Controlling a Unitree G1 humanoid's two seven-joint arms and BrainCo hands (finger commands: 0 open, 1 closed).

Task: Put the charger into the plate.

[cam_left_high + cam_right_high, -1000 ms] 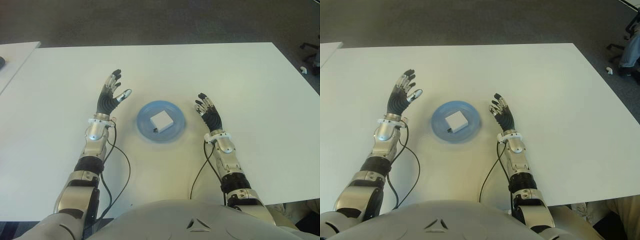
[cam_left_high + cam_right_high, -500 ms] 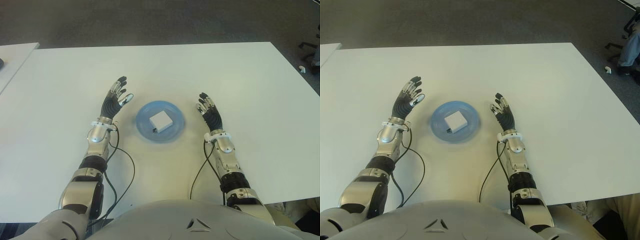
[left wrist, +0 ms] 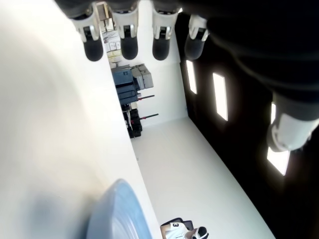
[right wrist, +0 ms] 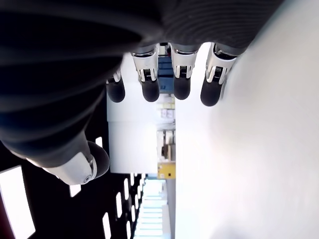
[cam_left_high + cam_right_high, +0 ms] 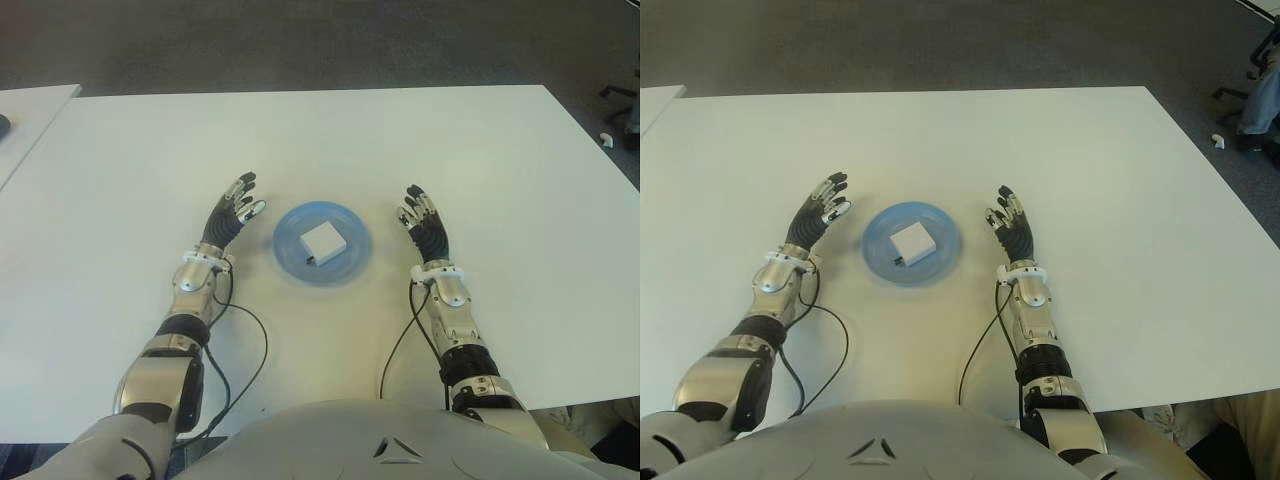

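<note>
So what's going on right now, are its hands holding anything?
Both hands open, empty: left hand left of the blue plate, right hand right of it. White charger lies in the plate. Nothing in the way.

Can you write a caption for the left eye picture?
White charger sits in blue plate between open left hand and right hand.

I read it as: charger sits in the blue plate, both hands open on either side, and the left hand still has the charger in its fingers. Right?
Not quite. The left hand holds nothing: the left wrist view shows its fingers spread and empty. The white charger does lie in the blue plate, per the left eye view, with the right hand open on the other side.
</note>
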